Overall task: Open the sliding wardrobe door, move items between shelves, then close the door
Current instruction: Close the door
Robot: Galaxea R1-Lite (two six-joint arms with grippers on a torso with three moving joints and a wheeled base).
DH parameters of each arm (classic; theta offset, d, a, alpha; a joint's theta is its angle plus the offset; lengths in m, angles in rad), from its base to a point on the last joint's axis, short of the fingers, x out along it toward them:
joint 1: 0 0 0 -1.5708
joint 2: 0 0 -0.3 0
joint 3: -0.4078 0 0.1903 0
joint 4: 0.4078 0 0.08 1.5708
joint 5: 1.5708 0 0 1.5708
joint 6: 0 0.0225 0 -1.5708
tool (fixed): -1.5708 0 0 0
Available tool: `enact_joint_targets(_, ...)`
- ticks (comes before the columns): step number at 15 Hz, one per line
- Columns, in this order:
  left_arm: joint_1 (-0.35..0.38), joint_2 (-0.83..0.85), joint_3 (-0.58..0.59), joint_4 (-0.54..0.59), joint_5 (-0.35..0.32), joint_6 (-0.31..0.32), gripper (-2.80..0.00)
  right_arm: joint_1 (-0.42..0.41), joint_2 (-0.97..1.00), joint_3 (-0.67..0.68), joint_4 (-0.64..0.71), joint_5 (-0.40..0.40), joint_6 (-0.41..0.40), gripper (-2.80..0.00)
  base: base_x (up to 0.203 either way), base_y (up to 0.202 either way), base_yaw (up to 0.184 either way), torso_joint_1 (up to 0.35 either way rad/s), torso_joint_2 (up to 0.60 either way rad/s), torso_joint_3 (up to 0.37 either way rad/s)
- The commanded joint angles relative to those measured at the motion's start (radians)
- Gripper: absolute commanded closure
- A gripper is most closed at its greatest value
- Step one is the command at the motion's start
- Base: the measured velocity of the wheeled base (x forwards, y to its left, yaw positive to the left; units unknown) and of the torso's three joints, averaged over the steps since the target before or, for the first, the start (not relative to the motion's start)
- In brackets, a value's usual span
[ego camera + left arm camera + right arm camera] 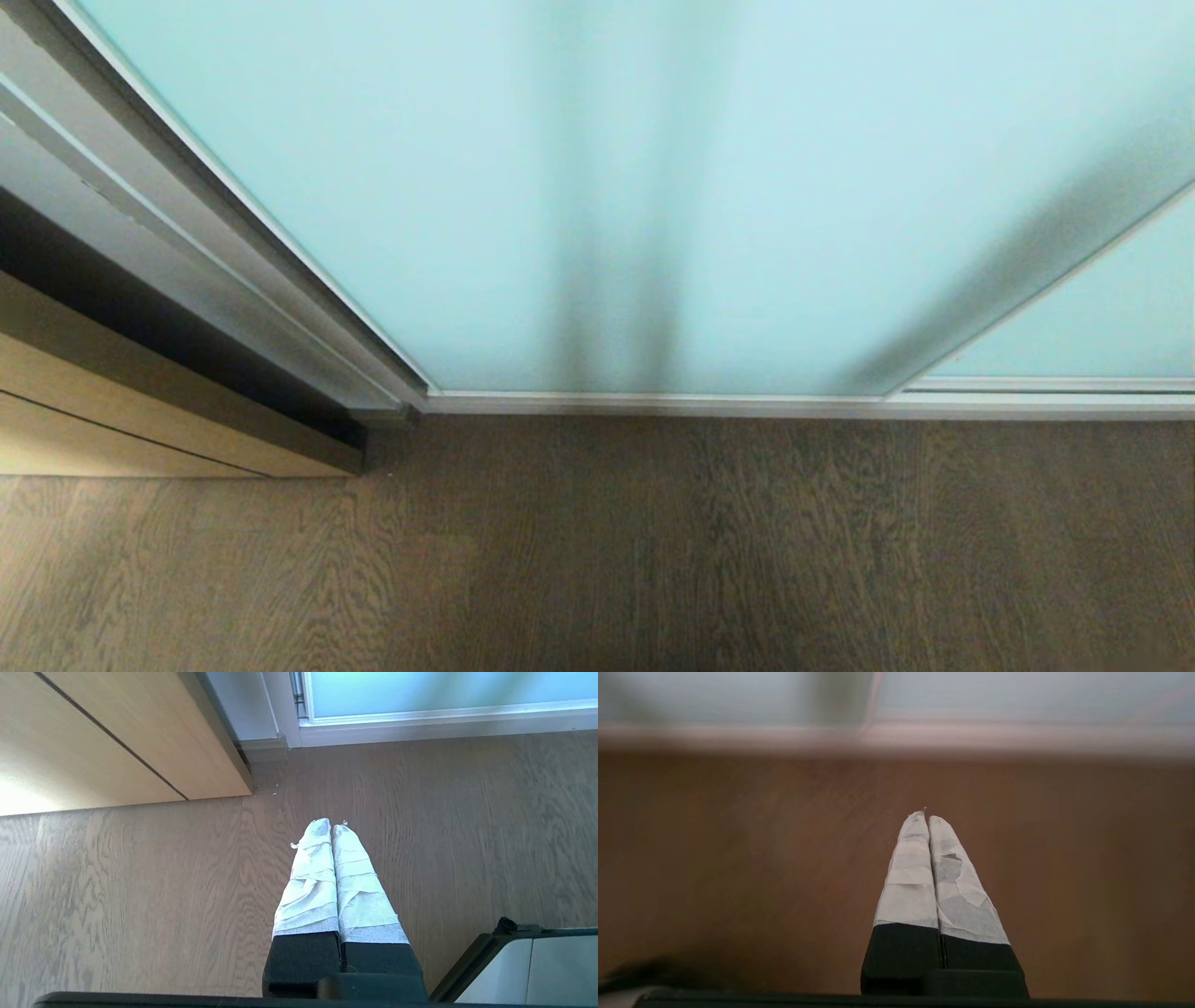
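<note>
While pressed together and empty, both grippers' fingers (322, 868) well short of sliding wardrobe door (653, 187).

Grey-brown wood-grain floor (597, 560) fills the lower half of the head view, from three round to nine o'clock. At nine o'clock stands a tan wood cabinet (112, 420), a thin dark seam across its face, bright light on its side.

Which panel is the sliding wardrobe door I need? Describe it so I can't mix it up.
From the brown wood-grain floor, look up to the silver bottom track. The sliding wardrobe door is the tall frosted pale aqua glass panel with a thin white-silver frame standing on it. The tan wood door to its left is opaque.
</note>
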Motion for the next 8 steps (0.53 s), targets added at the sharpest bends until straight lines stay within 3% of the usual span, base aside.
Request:
enact_joint_targets(1, 0.000, 0.001, 0.002, 0.000, 0.000, 0.000, 0.00, -0.026, -0.135, 0.088, 0.042, 0.093, 0.045, 0.00, 0.000, 0.000, 0.000, 0.000, 0.00, 0.000)
enact_joint_targets(4, 0.000, 0.001, 0.002, 0.000, 0.000, 0.000, 0.00, -0.041, -0.317, 0.196, 0.077, 0.264, 0.004, 0.00, 0.000, 0.000, 0.000, 0.000, 0.00, 0.000)
enact_joint_targets(7, 0.000, 0.001, 0.002, 0.000, 0.000, 0.000, 0.00, -0.044, -0.333, 0.383, -0.149, 0.317, -0.028, 0.00, 0.000, 0.000, 0.000, 0.000, 0.00, 0.000)
enact_joint_targets(8, 0.000, 0.001, 0.002, 0.000, 0.000, 0.000, 0.00, -0.045, -0.334, 0.381, -0.138, 0.329, -0.037, 0.00, 0.000, 0.000, 0.000, 0.000, 0.00, 0.000)
